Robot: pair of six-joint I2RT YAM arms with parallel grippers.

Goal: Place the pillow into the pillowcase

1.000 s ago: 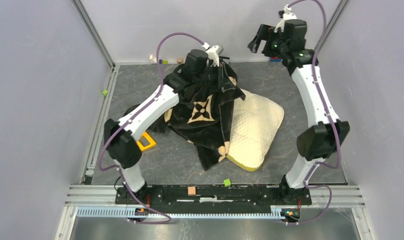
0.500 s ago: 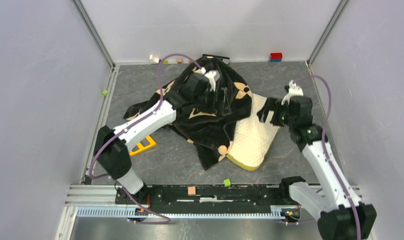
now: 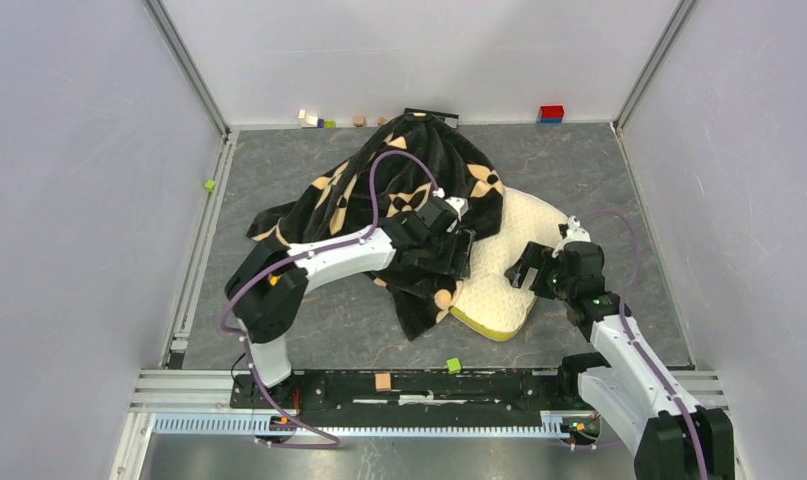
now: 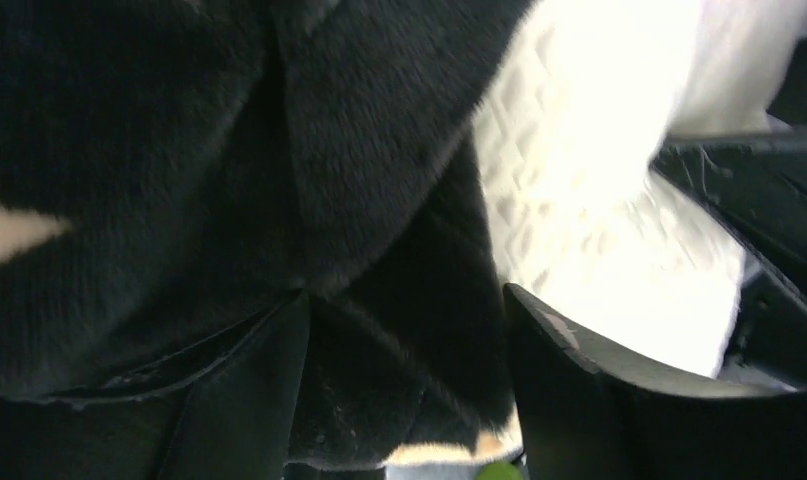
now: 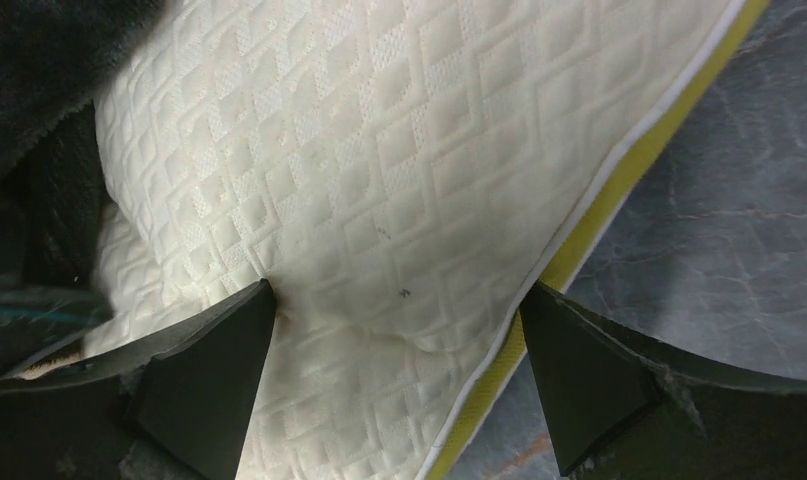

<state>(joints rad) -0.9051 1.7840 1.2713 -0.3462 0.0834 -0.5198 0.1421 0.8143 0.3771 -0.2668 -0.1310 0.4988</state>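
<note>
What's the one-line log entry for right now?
left pincer: open over pillowcase | right pincer: open, straddling pillow edge | pillow: partly covered by pillowcase, near end exposed

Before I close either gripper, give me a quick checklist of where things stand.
1. Right gripper open: ok. Its jaws stand wide, one finger over the quilted top of the pillow, the other at the yellow band.
2. Left gripper open: ok. Fabric of the pillowcase lies between its fingers, not clamped.
3. Pillowcase opening found: cannot tell. The fabric is bunched and no mouth shows.
4. Pillow inside the case: not ok. The case only drapes over the pillow's far left part, and the near right part is bare.
5. Arms apart: ok. The two grippers are close but not touching.
</note>
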